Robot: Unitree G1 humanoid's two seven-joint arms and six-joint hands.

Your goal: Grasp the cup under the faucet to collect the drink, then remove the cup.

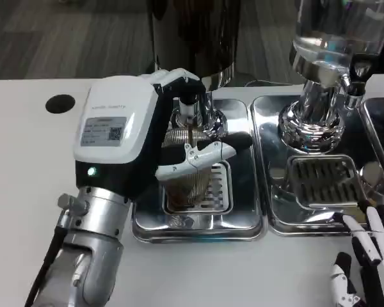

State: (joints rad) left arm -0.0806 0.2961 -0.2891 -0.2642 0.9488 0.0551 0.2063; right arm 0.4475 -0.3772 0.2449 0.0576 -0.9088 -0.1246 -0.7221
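Fingers [205,153] pressing the faucet lever above the ridged clear cup [189,182], one white finger passing in front of the cup, others hidden behind. Left hand [150,137] working the tap while that cup stands upright under the dark faucet [191,112], on the grate of the left drip tray [198,227]. Brownish drink visible inside, so probably filling and gaining weight. Likely thin plastic: light, springy, easy to crush if squeezed hard, and slick where wet. Best held around the mid wall, where the ribs give purchase, with even pressure and kept level when drawn out toward the tabletop [25,166]. Right hand [366,265] resting low at the near right, fingers apart, holding nothing, beside the second drip tray [278,220].
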